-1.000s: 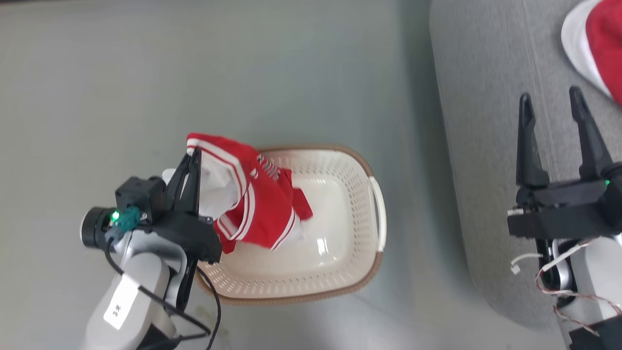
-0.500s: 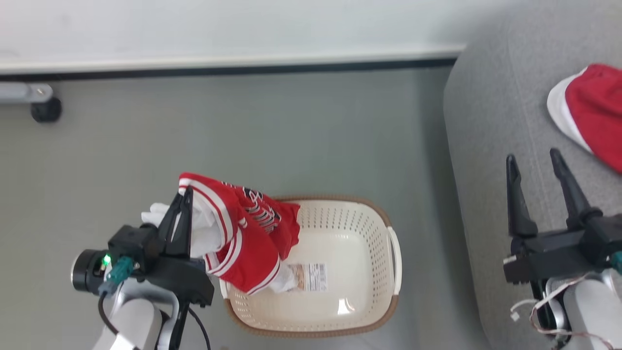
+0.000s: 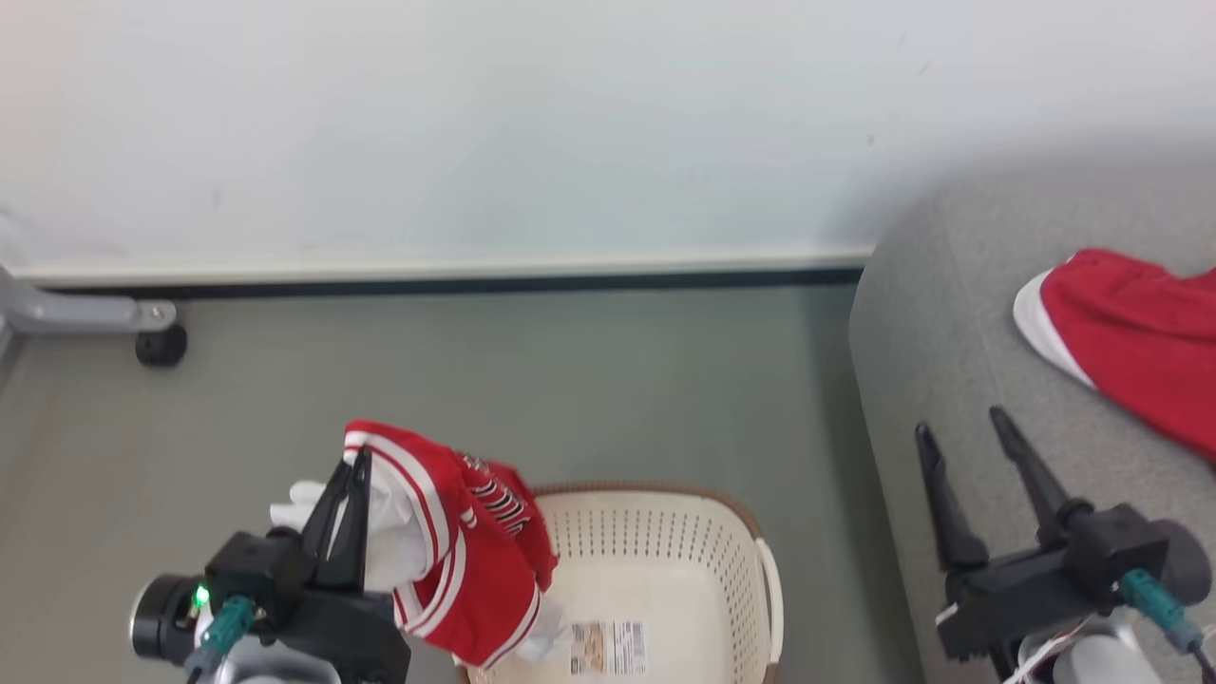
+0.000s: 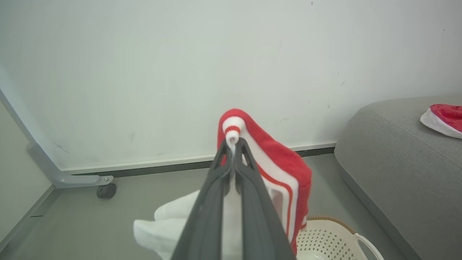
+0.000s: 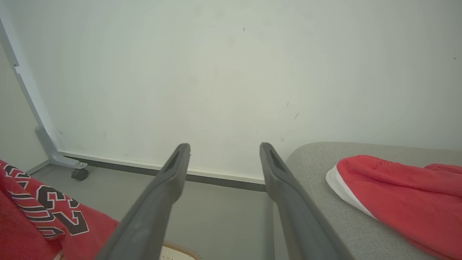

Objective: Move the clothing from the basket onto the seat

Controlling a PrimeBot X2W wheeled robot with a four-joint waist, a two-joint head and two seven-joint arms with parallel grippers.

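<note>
My left gripper (image 3: 356, 463) (image 4: 234, 143) is shut on the red jersey (image 3: 475, 541) (image 4: 285, 169) (image 5: 32, 220), pinching its white-banded edge. The jersey hangs lifted above the left end of the cream basket (image 3: 665, 560) (image 4: 332, 240), its lower folds drooping over the rim. Another red garment (image 3: 1130, 337) (image 4: 445, 115) (image 5: 397, 195) with white trim lies on the grey seat (image 3: 950, 313) (image 4: 397, 159) (image 5: 325, 202) at the right. My right gripper (image 3: 959, 426) (image 5: 223, 151) is open and empty, hovering over the seat's near part.
A white wall with a dark baseboard (image 3: 475, 282) runs behind the grey floor. A grey metal leg with a black caster (image 3: 160, 344) (image 4: 106, 190) (image 5: 79, 174) stands at the left. A label (image 3: 608, 648) lies on the basket's floor.
The camera has tilted up, so basket and seat sit lower in the head view and the wall shows. The left gripper has raised the jersey, which now hangs higher over the basket's left end.
</note>
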